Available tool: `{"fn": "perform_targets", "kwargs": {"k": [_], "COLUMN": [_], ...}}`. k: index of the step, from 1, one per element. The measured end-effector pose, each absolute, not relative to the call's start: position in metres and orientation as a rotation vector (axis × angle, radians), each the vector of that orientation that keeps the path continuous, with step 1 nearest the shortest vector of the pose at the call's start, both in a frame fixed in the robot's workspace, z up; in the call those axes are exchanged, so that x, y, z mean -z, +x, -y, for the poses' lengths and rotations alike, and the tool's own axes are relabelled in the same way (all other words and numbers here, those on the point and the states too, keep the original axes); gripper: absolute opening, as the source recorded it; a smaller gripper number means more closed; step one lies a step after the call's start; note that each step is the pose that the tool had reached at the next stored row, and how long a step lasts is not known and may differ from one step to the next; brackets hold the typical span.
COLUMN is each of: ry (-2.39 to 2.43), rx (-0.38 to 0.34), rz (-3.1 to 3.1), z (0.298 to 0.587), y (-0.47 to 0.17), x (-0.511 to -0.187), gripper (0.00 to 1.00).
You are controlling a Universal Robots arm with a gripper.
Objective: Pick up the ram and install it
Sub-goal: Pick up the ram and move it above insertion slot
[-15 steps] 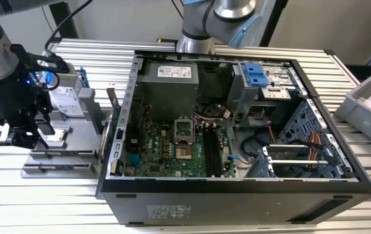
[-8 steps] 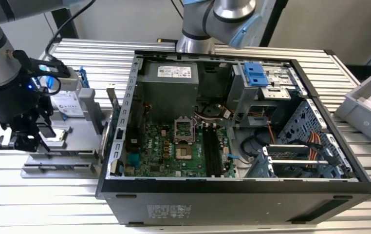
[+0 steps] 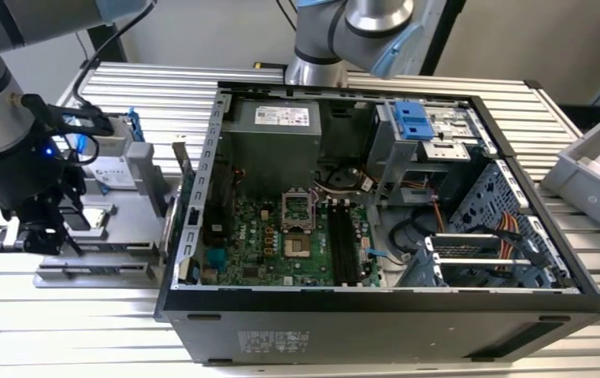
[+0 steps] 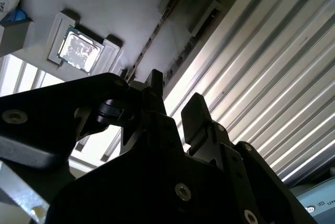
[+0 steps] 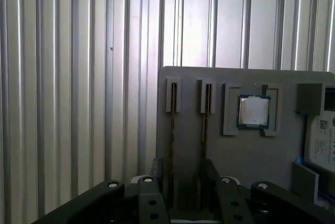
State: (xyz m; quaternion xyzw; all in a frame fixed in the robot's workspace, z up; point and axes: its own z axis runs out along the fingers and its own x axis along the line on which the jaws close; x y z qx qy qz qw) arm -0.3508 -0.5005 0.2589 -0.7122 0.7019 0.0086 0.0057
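the gripper point(image 3: 42, 236) hangs over a grey tray point(image 3: 90, 272) at the exterior view's left. its fingers stand apart with a clear gap between them and hold nothing, as both wrist views show point(image 5: 183, 182) point(image 4: 175, 90).

the tray carries two ram sticks, one cpu and one hard drive. the first ram stick point(image 5: 172, 124) and the second ram stick point(image 5: 206, 119) stand on edge in parallel slots, side by side. each looks like a long, thin, dark line with its far end in a raised grey bracket. the first, farther from the cpu point(image 5: 254, 111), runs into the gap between the fingers; i cannot tell if it is touched. the hard drive point(image 5: 322, 143) lies beyond the cpu.

in the middle of the exterior view one open computer case point(image 3: 384, 303) lies on its side. at that view's right sits one grey bin point(image 3: 583, 189).
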Motion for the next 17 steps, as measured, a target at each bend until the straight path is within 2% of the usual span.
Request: {"fn": "perform_targets", "kwargs": {"k": [17], "ry": [-2.258], "rx": [-0.027], "rz": [-2.169], "z": [0.501], "y": [-0.350], "x": [-0.248], "gripper": [1.00]}}
